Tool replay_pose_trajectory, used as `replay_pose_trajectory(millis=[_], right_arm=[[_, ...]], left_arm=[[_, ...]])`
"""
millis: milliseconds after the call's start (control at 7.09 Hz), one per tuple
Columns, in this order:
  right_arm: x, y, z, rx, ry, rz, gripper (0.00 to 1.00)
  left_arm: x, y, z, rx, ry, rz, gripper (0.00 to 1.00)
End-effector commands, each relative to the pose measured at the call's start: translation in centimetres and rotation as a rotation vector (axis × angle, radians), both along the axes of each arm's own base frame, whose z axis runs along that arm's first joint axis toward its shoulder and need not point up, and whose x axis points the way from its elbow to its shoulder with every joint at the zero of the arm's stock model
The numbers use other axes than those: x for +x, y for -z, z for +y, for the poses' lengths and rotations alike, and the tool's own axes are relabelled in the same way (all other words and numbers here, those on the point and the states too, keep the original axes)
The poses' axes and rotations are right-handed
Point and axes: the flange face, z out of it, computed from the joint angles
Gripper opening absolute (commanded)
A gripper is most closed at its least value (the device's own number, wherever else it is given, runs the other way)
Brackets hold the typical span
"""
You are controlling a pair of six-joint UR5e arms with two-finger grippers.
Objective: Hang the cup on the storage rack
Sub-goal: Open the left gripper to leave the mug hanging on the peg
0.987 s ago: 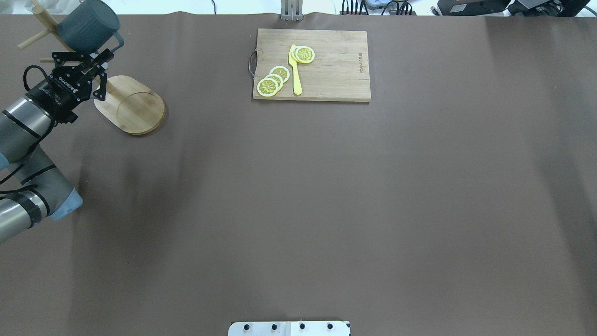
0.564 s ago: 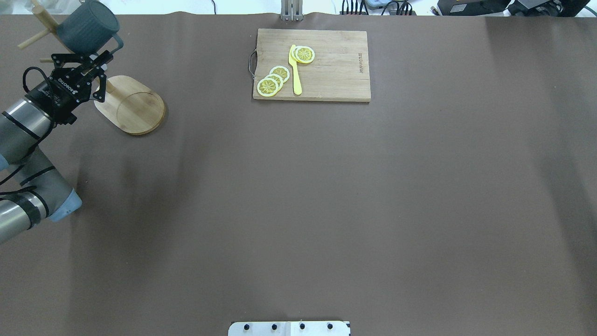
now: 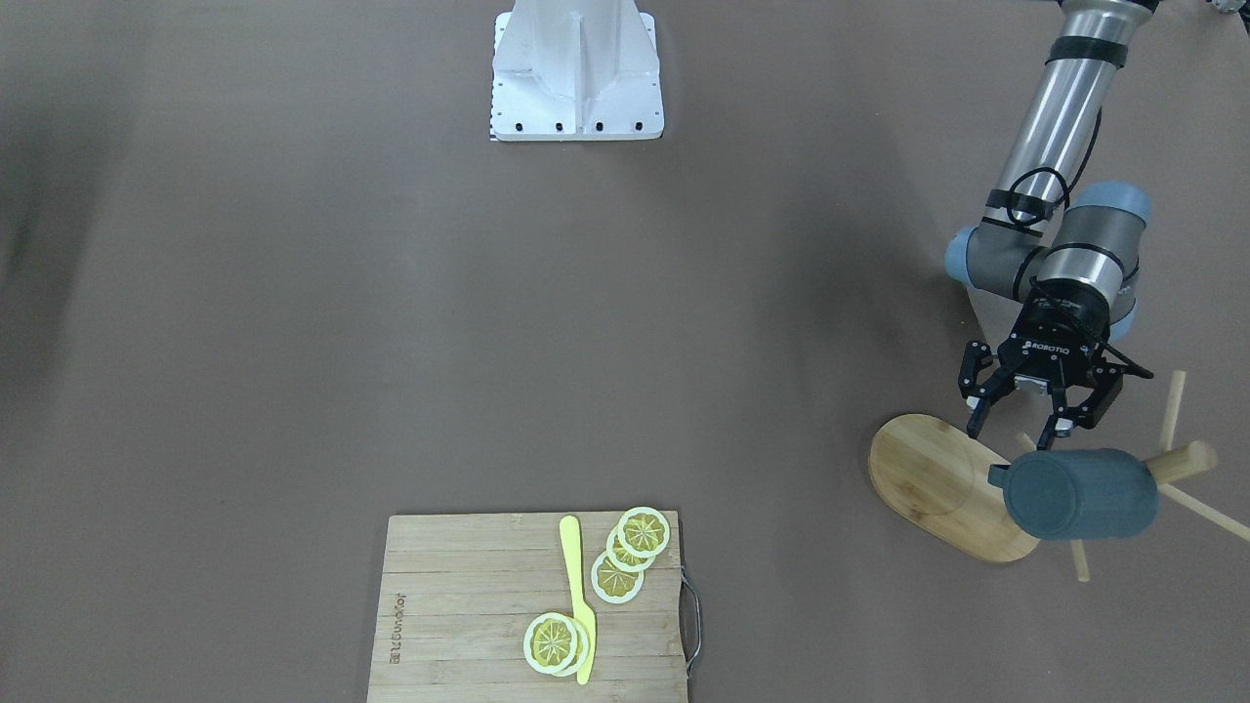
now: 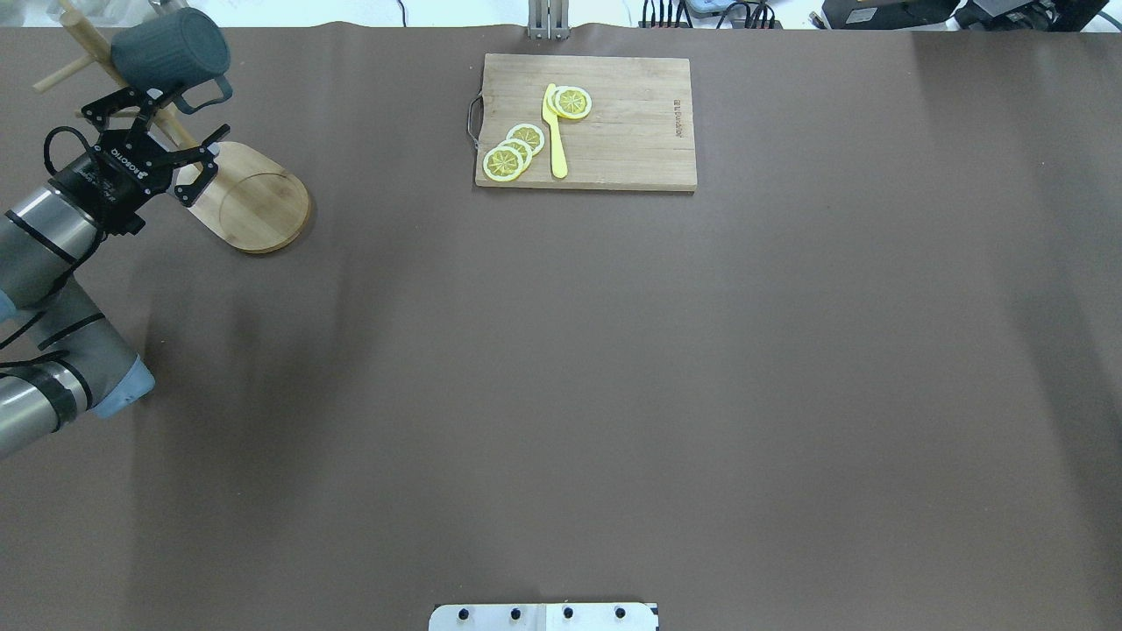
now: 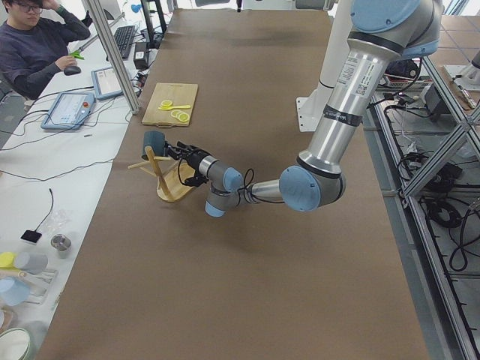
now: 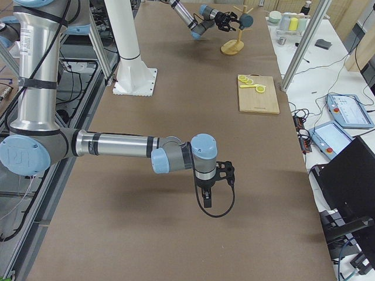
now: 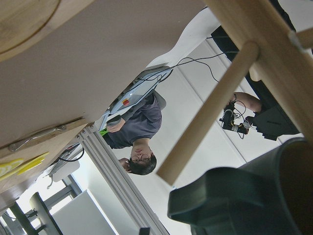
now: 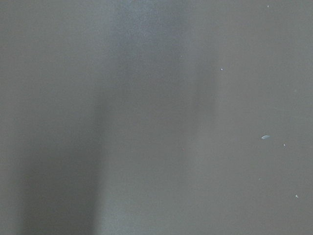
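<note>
**Open gripper to be drawn clear of the hung cup**

The cup (image 4: 171, 48) is seen on its side high on the rack (image 4: 254, 206), at 10 o'clock on the table (image 4: 561, 394) in the overhead view. It is apparently slipped over a peg, though which one is hidden. Its handle (image 4: 209, 88) juts free toward 4 o'clock. The left gripper (image 3: 1012, 435) is held at 7 o'clock of the cup, jaws spread wide, nothing gripped. The hanging is judged done, so the gripper is best drawn straight back toward 7 o'clock, so that handle and pegs (image 4: 61, 74) are not snagged. The right gripper (image 6: 208, 199) is wide open over bare table, nothing gripped. Counted: one cup, one rack, one cutting board (image 4: 614, 131) at 12 o'clock, one yellow knife (image 4: 555, 140), five lemon slices (image 4: 504, 163), some overlapped
</note>
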Motion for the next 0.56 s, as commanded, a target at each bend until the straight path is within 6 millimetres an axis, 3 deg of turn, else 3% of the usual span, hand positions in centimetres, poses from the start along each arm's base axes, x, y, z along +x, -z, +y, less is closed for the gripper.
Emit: replay_pose_trajectory(millis=[0,423], right_arm=[[0.0,0.0,0.0,0.000,0.000,-0.001,1.00],[0.0,0.1,-0.1,0.001,0.000,-0.001,1.00]], left_arm=[[-0.2,1.0,0.5,0.023,-0.003,0.019,0.99],[-1.0,5.7,1.4,0.100,0.006,0.093,0.99]])
